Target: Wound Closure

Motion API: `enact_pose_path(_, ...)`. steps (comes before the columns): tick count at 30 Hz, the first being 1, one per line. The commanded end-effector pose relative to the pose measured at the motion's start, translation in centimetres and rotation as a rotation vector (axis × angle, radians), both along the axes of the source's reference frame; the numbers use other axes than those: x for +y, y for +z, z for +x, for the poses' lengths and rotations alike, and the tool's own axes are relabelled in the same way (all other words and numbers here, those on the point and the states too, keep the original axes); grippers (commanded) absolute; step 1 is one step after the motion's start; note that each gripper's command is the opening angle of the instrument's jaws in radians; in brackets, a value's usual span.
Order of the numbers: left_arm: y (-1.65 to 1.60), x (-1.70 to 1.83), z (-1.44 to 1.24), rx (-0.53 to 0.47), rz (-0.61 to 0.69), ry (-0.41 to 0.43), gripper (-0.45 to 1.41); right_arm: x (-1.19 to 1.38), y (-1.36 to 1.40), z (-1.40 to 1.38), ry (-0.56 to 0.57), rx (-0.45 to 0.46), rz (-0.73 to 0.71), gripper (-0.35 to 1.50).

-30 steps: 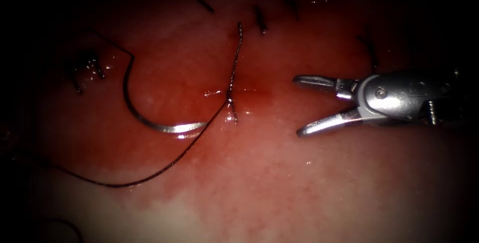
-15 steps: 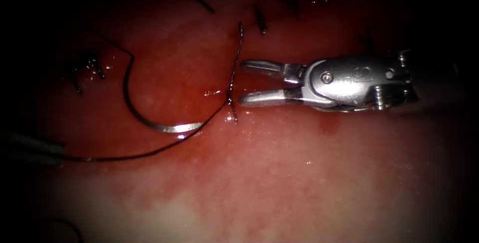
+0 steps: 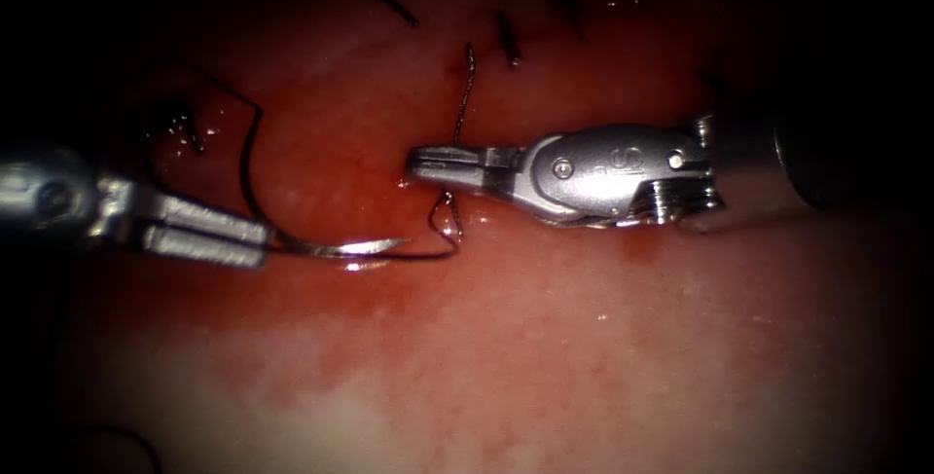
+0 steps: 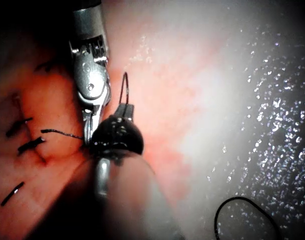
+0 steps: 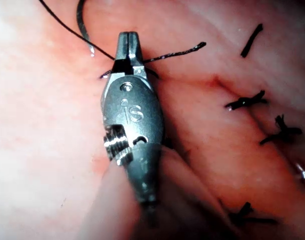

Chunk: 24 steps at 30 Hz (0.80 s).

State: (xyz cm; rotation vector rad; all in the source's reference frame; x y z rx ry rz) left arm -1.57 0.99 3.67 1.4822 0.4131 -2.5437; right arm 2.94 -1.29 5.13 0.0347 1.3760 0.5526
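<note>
The right tool [image 3: 420,161] is seen closed over the thread [image 3: 463,94] just at the cut, its jaws pressed together with the strand crossing beneath them; the same is shown in the right wrist view [image 5: 128,42], where the thread [image 5: 175,51] runs out to either side of the jaw tips. The left tool [image 3: 255,243] is closed at the left of the cut, its tips meeting the needle [image 3: 321,245] near the middle of the curve. Whether the needle or the thread beside it is held there cannot quite be made out, though the thread appears to be gripped. The needle's point is seen lying free above the tissue [image 3: 545,338], just below the right tool's tips. Cut ends of thread [image 3: 507,41] are found beyond the right tool.
</note>
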Motion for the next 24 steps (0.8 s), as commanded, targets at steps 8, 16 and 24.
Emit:
enact_pose_path(8,0.43,0.13,-0.29,-0.022,0.02,-0.089,-0.45,-0.17,-0.04,-0.05,-0.033,0.08,-0.008,-0.35)
enact_pose_path(16,1.11,0.12,-0.43,0.024,0.016,-0.11,-0.45,-0.15,-0.07,-0.03,-0.065,0.164,-0.02,-0.35)
enact_pose_path(24,1.5,0.08,-0.32,0.047,0.04,-0.106,-0.45,-0.2,-0.07,-0.06,-0.054,0.189,-0.011,-0.35)
